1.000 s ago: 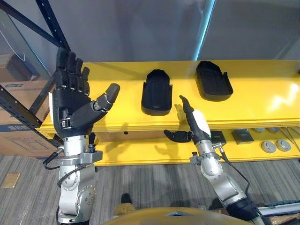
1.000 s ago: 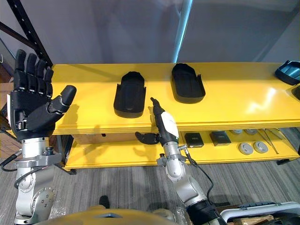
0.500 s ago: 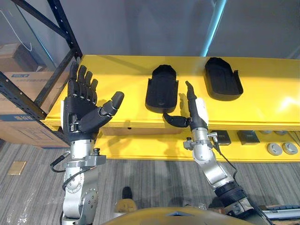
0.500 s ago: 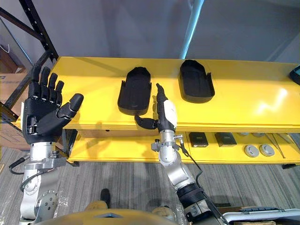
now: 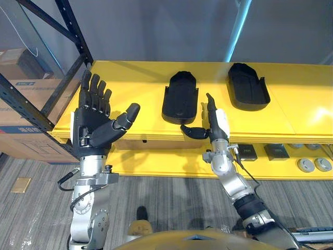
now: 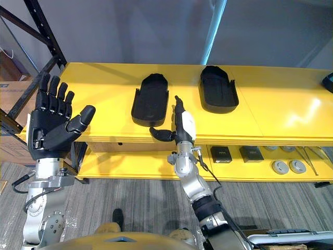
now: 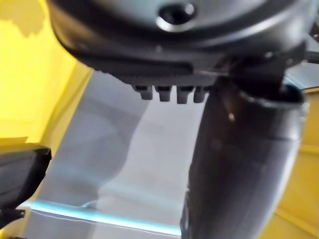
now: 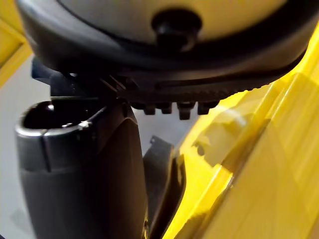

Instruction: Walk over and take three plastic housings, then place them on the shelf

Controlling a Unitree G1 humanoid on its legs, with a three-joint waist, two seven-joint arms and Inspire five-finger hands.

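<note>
Nearest, left hand (image 5: 96, 122): raised at 9 o'clock, fingers spread straight, empty.
Right hand (image 5: 212, 122): edge-on at the yellow shelf (image 5: 130, 78) front lip, fingers straight, thumb out, gripping nothing.
Near housing (image 5: 180, 96): on the shelf, at the right hand's 11 o'clock.
Far housing (image 5: 247, 94): on the shelf, at its 2 o'clock.
Dark item (image 6: 329, 82): 3 o'clock, cut off, unclear.

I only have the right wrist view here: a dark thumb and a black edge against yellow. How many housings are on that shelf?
Observer: Two, side by side on the yellow shelf: a left housing and a right housing.
Operator: Where's my right hand?
Observer: The right hand, fingers straight, stands at the shelf's front edge just right of the left housing, holding nothing.
Operator: And the other?
Observer: The left hand is raised open and empty near the shelf's left end.
</note>
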